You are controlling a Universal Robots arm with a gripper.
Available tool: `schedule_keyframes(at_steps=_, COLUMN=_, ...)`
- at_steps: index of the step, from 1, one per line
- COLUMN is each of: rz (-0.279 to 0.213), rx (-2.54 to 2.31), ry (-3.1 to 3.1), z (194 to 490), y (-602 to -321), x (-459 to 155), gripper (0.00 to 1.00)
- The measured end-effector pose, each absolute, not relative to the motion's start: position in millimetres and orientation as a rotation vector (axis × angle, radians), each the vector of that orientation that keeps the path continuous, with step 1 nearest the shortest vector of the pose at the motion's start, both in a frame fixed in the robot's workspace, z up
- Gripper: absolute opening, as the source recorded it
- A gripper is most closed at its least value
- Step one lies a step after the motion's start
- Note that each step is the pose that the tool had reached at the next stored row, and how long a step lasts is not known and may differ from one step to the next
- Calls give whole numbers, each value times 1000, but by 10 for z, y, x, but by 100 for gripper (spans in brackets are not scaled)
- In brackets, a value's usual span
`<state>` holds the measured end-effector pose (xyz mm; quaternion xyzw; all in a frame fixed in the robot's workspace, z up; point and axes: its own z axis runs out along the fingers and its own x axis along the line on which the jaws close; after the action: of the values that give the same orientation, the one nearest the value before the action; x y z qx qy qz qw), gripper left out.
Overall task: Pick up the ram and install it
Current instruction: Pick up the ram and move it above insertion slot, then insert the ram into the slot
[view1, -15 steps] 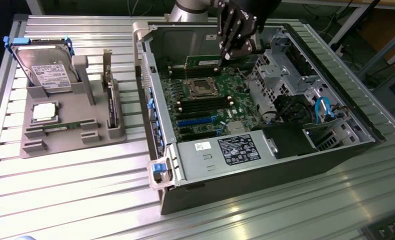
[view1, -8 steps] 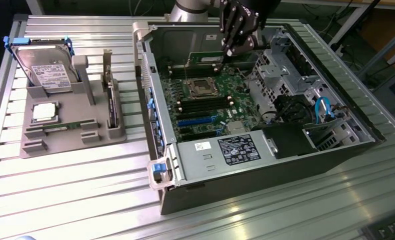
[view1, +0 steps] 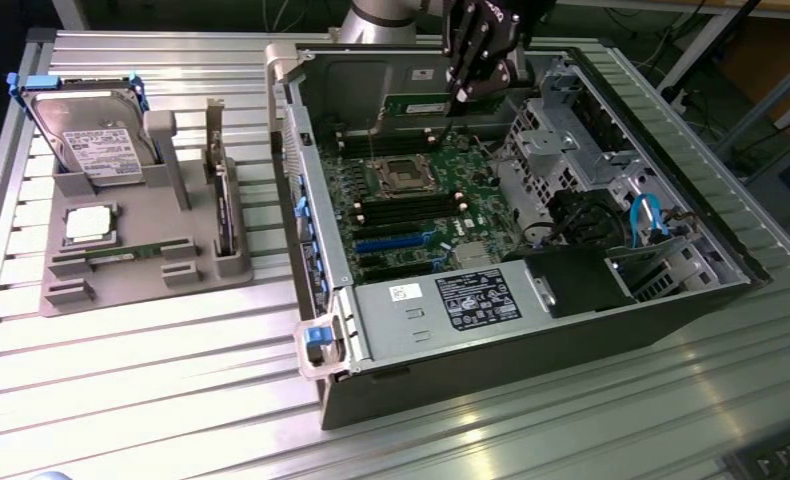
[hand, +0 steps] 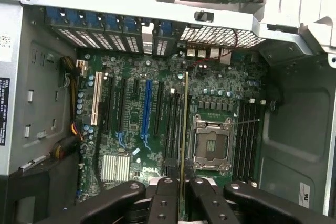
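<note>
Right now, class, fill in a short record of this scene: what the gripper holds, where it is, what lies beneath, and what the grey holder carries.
gripper: gripper shut on the ram, inside the open computer case
ram: edge-on, held above the motherboard
beneath: memory slots beside the CPU socket
holder: grey holder on the exterior view's left, hard drive standing in it

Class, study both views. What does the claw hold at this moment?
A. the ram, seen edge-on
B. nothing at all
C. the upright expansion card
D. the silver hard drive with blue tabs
A: the claw is shut on the ram, a thin strip held edge-on above the motherboard inside the open case.
</note>
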<state>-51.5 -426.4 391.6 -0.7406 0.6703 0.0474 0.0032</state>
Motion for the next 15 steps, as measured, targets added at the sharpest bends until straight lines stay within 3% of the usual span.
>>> schedule_keyframes(at_steps=15, rz=148, rx=-2322, ry=2102, z=3838, y=-4261, x=-510, gripper=14)
